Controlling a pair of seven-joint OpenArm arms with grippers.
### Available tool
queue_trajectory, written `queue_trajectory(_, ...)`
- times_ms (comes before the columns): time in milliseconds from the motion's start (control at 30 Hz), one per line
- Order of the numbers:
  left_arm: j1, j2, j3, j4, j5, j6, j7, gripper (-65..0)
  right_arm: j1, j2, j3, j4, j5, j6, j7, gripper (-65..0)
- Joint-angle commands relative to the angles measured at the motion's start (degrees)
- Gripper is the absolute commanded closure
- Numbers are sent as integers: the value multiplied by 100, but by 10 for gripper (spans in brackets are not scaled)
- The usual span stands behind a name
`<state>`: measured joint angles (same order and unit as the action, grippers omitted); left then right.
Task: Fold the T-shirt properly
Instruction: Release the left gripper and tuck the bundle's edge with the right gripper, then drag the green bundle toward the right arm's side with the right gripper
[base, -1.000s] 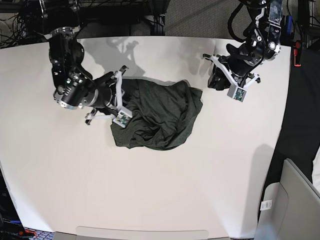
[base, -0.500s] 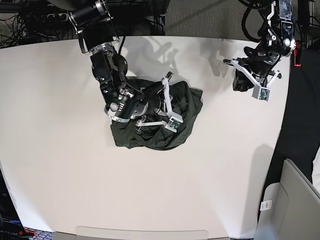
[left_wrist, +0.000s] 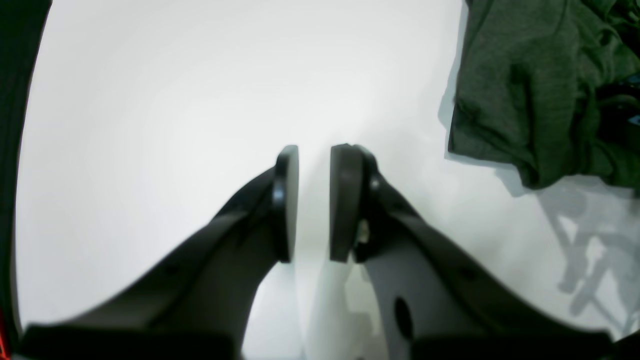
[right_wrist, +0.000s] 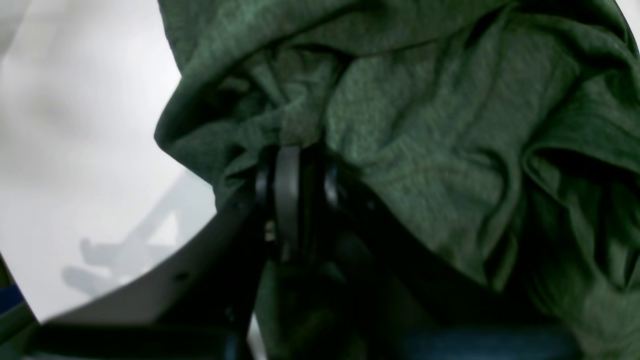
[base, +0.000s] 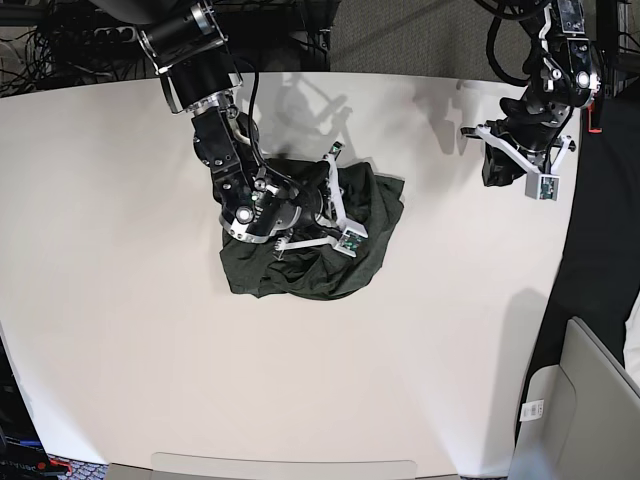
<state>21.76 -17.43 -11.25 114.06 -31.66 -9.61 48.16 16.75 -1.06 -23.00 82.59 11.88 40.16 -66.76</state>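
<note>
Overhead and wrist views of your two-arm bench. The T-shirt (base: 300, 265) lies as a crumpled dark green heap slightly left of the middle of the white table (base: 120, 330), bunched and creased with no flat panel showing. Your right gripper (right_wrist: 300, 175) is moving down above this heap, reaching in from the far left edge of the table; in its wrist view the fingers (right_wrist: 286, 195) stand pressed nearly together with no fabric pinched between them, and folds of the shirt lie below the tips. Your left gripper (left_wrist: 314, 200) hangs over bare table near the far right corner, well apart from the heap; its two dark pads (left_wrist: 345, 200) face each other across a narrow gap through which the white surface shows, and nothing is between them. In that wrist view one rumpled edge of the shirt (left_wrist: 530, 95) appears at the upper right, resting on the table beside the shadow of the other arm.
</note>
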Motion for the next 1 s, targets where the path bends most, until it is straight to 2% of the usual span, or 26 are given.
queue_trajectory(0, -9, -55, -32, 115, -38, -20, -100, -90, 79, 128, 142, 45, -252, -16, -203, -49)
queue_trajectory(167, -9, -55, -32, 115, -38, -20, -100, -90, 70, 524, 494, 71, -243, -16, -221, -49)
queue_trajectory(467, 44, -90, -40, 115, -38, -20, -100, -90, 79, 1051, 1092, 80, -243, -16, -221, -49)
queue_trajectory(567, 202, -81, -251, 168, -38, -28, -144, -90, 87, 1218, 1303, 80, -243, -16, -221, -49)
queue_trajectory(767, 316, -64, -462, 238, -47, -28, -144, -90, 43, 1201, 1470, 396, -216, -16, -221, -49)
queue_trajectory(967, 554, -20, -761, 423, -47, -28, -144, -89, -396, 1113, 1452, 1618, 707, -16, -546, -49)
